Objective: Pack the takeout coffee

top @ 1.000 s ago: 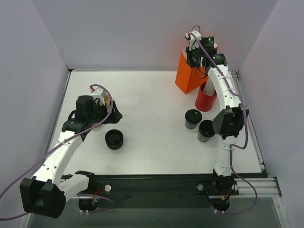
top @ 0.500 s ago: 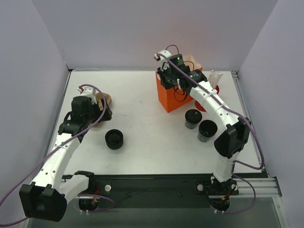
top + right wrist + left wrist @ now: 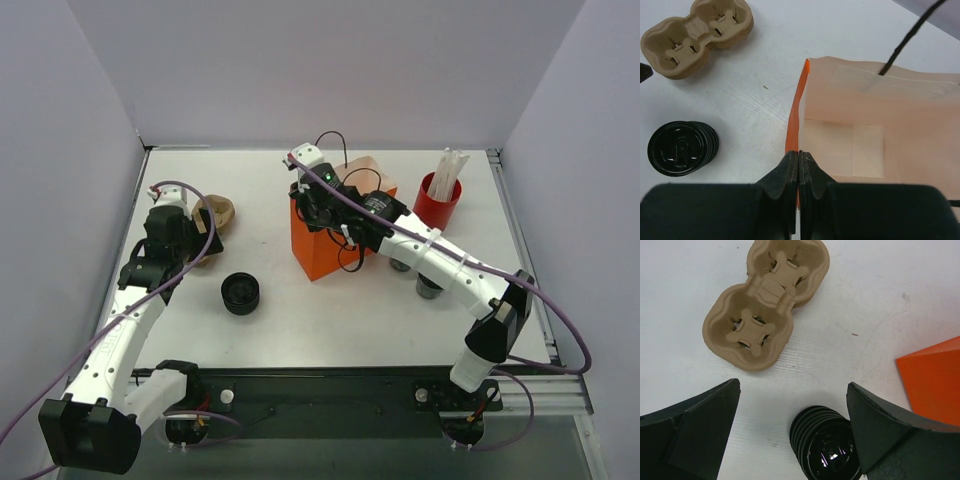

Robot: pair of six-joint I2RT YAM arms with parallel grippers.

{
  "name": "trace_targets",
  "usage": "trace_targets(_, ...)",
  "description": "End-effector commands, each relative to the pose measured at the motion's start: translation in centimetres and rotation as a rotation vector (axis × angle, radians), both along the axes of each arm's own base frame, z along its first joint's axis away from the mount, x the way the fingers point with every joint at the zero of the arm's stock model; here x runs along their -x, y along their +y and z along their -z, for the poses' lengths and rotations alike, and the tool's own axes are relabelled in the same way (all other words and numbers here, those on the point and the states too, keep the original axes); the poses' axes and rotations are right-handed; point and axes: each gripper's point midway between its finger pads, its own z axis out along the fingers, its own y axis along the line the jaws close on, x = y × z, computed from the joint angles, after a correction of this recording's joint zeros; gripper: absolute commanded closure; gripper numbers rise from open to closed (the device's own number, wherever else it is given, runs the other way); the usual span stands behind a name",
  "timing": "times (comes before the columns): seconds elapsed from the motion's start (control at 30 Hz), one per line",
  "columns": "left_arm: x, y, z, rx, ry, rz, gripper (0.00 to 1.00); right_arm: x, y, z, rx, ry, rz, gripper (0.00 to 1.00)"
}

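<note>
Takeout coffee [image 3: 429, 288]: stands toward the worktop's right edge, largely hidden under the right arm; apparently two cups.

Right gripper [image 3: 798, 159]: fingers pinched tight on the rim of the orange paper bag [image 3: 855, 135], mid-worktop.

Left gripper [image 3: 792, 390]: spread wide, empty, above the ribbed black lid stack [image 3: 827, 447] and pulp cup carrier [image 3: 765, 300].

Recommendation: keep the bag upright with its mouth open, and set it down beside the cups.

No legible branding or writing.
</note>
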Motion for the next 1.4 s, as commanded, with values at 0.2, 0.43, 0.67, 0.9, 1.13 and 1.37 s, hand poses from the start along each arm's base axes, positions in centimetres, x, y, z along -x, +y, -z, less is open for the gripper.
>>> trace_targets(0.2,-0.5,1.7,-1.1,-0.01,-0.014,-0.112,0.03,-0.7,2.6,-1.8,-0.117,-0.038,0.198,0.93)
trace_targets(0.43,-0.4,1.5,-1.5,0.02,-0.047,-0.125,0.03,-0.2,4.0,-4.9,-0.212,-0.035,0.13,0.68)
trace_targets(0.67,-0.5,1.8,-1.3,0.002,-0.043,-0.13,0.06,3.0,4.7,-8.4,-0.289,0.0,-0.12,0.56)
trace_targets(0.9,-1.6,3.0,-0.9,0.075,0.066,-0.348,0.11,5.5,0.8,-7.8,-0.254,-0.01,-0.157,0.57)
trace_targets(1.13,-7.3,1.9,-1.2,0.194,0.103,-0.433,0.19,6.3,-0.1,-9.5,-0.36,-0.046,-0.138,0.59)
trace_targets(1.37,-10.5,3.3,-1.4,-0.098,0.192,-0.225,0.25,7.5,-2.6,-13.0,-0.467,-0.07,-0.067,0.59)
